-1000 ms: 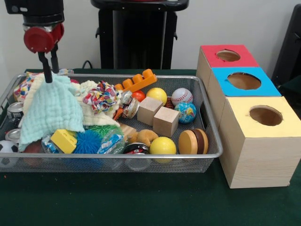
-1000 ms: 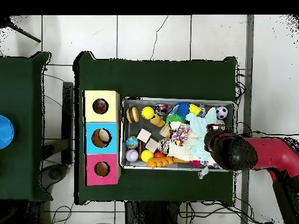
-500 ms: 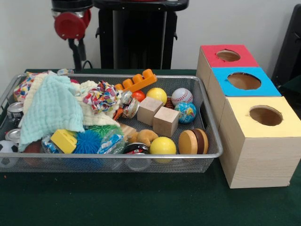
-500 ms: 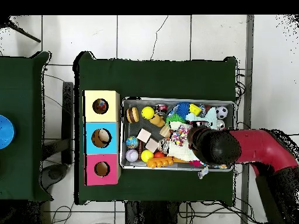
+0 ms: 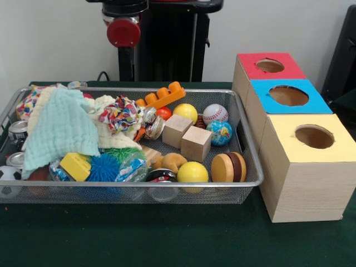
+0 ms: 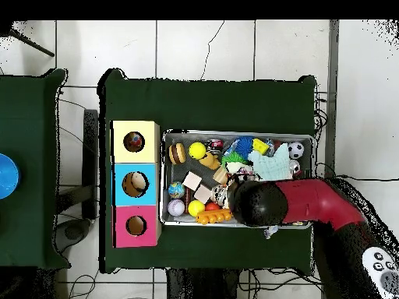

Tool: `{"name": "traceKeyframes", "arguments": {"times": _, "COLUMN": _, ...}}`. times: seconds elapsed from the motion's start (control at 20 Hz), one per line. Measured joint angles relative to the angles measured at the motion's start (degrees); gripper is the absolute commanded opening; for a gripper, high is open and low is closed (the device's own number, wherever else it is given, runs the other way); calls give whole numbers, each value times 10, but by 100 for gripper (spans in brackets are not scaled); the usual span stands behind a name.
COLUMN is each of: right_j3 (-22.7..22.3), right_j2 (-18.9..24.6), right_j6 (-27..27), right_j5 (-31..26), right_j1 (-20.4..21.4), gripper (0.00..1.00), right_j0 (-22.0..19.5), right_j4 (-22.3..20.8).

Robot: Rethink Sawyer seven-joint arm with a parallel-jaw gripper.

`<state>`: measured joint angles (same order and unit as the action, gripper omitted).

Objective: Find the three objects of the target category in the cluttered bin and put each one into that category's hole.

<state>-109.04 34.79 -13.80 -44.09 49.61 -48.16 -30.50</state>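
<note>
- Counter (image 5: 167, 245) under dark green cloth carries a wire mesh bin (image 5: 245, 167) and, just beside its right end in the front view, a row of three wooden boxes.
- Boxes run front to back: yellow-topped box (image 5: 303, 167) nearest, blue-topped box (image 5: 289, 95) in the middle, red-topped box (image 5: 270, 65) farthest, each with one round hole in its top (the overhead view shows a ball down the yellow and blue holes).
- Arm (image 6: 312, 206), red, reaches over the bin's left end; its tool (image 5: 123, 30) hangs above the cloths left of the orange block, and whether it is wide or narrow I cannot tell.
- Mint green cloth (image 5: 61, 130) lies heaped over the bin's left end.
- Orange toy block (image 5: 161, 95) lies with its long axis slanting along the far rim.
- Two plain wooden cubes (image 5: 186, 136) sit touching mid-bin.
- Balls lie in the right half: two yellow balls (image 5: 192, 171), a baseball (image 5: 214, 113), a globe-printed ball (image 5: 220, 132).
- No writing can be read.
</note>
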Motion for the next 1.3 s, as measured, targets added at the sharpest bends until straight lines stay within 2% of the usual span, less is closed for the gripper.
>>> {"name": "traceKeyframes", "arguments": {"times": 0.5, "right_j3": -3, "right_j2": -59, "right_j6": 0, "right_j5": 53, "right_j1": -7, "gripper": 100, "right_j0": 5, "right_j4": -24}}
{"name": "traceKeyframes", "arguments": {"times": 0.75, "right_j3": -3, "right_j2": -76, "right_j6": 0, "right_j5": 59, "right_j1": -7, "gripper": 100, "right_j0": 9, "right_j4": -24}}
{"name": "traceKeyframes", "arguments": {"times": 0.95, "right_j3": -3, "right_j2": -86, "right_j6": 0, "right_j5": 59, "right_j1": -7, "gripper": 100, "right_j0": 21, "right_j4": -2}}
{"name": "traceKeyframes", "arguments": {"times": 1.3, "right_j3": -3, "right_j2": -101, "right_j6": 0, "right_j5": 62, "right_j1": -10, "gripper": 100, "right_j0": 81, "right_j4": 40}}
